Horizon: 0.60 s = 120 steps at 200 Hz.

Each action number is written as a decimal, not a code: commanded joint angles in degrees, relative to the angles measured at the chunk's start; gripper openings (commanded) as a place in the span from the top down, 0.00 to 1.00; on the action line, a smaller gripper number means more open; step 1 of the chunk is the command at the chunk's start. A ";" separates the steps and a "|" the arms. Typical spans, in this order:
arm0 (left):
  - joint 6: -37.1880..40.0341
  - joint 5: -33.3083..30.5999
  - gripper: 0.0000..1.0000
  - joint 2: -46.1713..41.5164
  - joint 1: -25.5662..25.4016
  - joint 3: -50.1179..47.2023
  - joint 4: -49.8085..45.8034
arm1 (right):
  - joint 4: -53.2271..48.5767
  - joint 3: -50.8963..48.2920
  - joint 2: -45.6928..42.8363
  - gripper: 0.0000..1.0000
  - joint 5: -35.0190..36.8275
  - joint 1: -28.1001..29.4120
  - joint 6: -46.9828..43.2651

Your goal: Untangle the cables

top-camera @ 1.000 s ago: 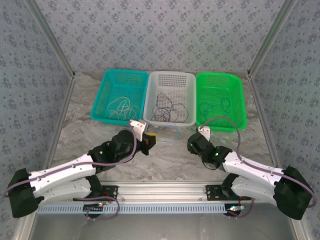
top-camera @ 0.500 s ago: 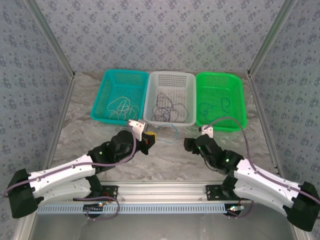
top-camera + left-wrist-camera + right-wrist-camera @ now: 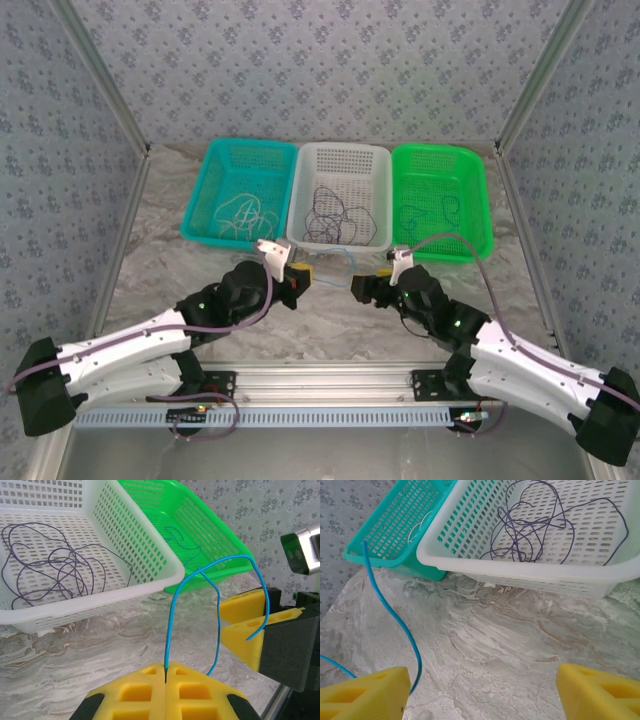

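Note:
My left gripper (image 3: pixel 165 674) is shut on one end of a thin blue cable (image 3: pixel 172 605). The cable rises from the pinch, arcs over, and its free end hangs by a yellow finger (image 3: pixel 245 630) of my right gripper. In the top view the left gripper (image 3: pixel 308 277) and right gripper (image 3: pixel 358 288) face each other in front of the white basket, with the blue cable (image 3: pixel 340 258) looping between them. My right gripper (image 3: pixel 482 695) stands open. The blue cable (image 3: pixel 390 610) drops along the inner edge of its left finger, and nothing is pinched.
Three baskets stand in a row at the back: teal (image 3: pixel 197 200) holding whitish cables (image 3: pixel 243 213), white (image 3: pixel 340 147) holding dark purple cables (image 3: pixel 335 212), and green (image 3: pixel 440 255) holding bluish cables (image 3: pixel 440 210). The white basket's front wall (image 3: pixel 100 600) is close ahead of both grippers.
My right arm has swung left toward the left gripper and its jaws have opened wider. The left arm has stayed put, still pinching the blue cable.

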 commanded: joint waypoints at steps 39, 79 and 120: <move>1.72 3.58 0.98 1.58 -0.29 0.63 3.56 | 6.02 2.47 5.86 0.26 -1.40 -0.63 -1.61; 2.34 5.37 0.98 1.57 -0.33 -0.17 6.14 | 7.61 2.66 8.30 0.48 0.48 -2.20 -0.38; 2.53 4.80 0.97 0.73 -0.33 -2.01 9.83 | 10.93 0.33 8.50 0.78 0.82 -4.15 8.49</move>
